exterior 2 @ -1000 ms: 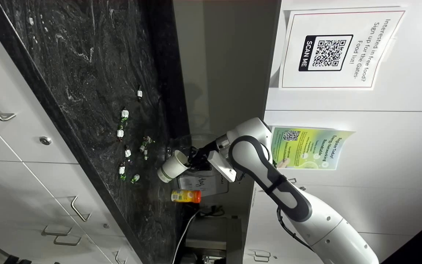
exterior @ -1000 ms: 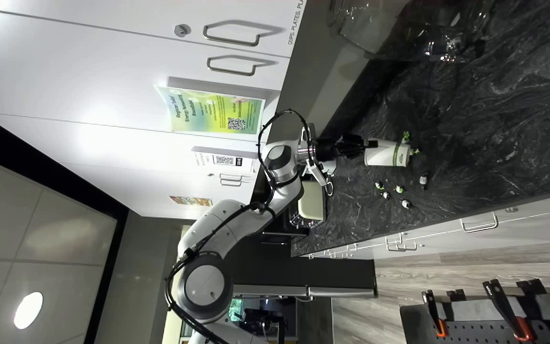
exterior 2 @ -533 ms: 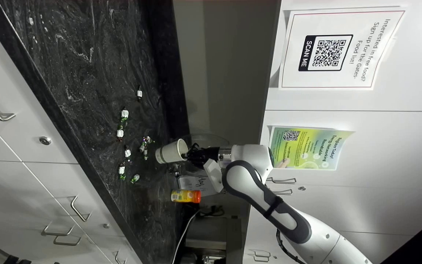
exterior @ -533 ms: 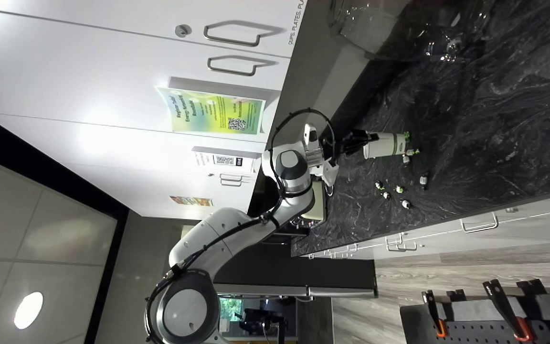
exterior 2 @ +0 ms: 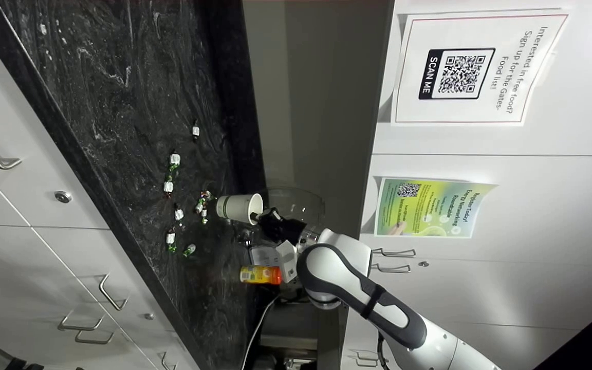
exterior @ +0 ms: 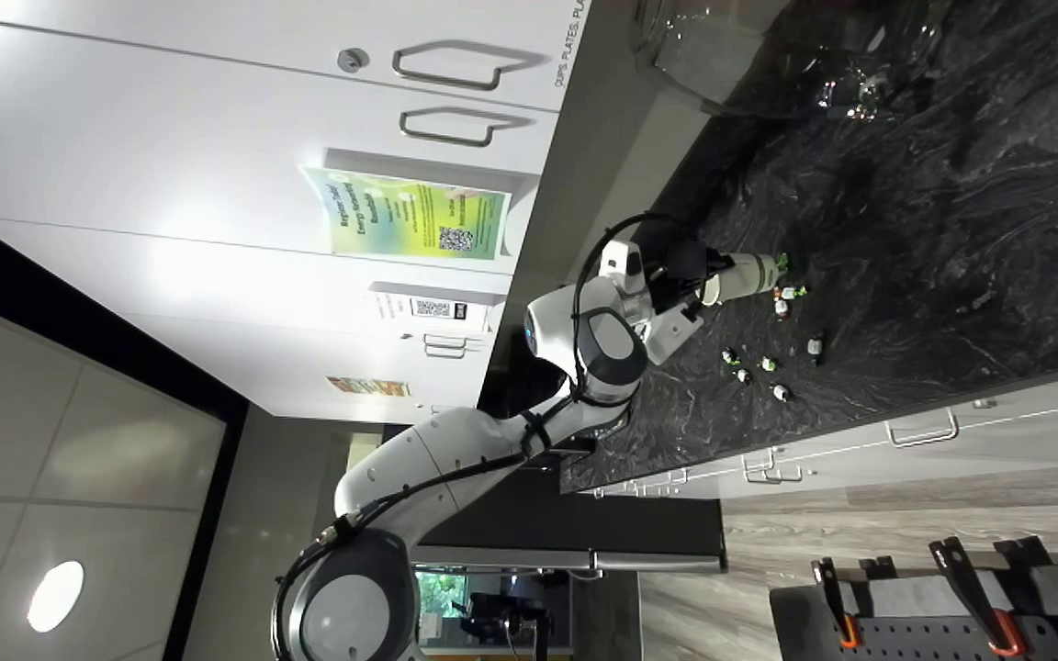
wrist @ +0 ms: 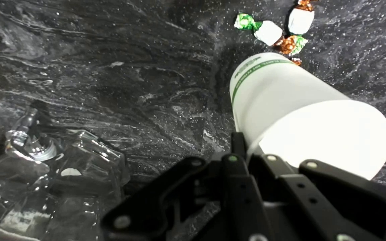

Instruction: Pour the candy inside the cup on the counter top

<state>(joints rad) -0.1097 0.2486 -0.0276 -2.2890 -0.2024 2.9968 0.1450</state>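
In an exterior view, the cup [exterior: 749, 274] is held mouth upward and tilted; the candy [exterior: 781, 393] is scattered over the counter top [exterior: 915, 239], some pieces just beside the cup's base; in an exterior view, a yellow bottle [exterior 2: 256, 274] is seen apart from the cup, its contents hidden; in the wrist view, the cup is pinched at its rim by the gripper [wrist: 247, 152], the cup's inside shown bright white; a clear vessel [wrist: 79, 187] is seen well apart, contents unclear; candy is seen past the gripper, near the base.
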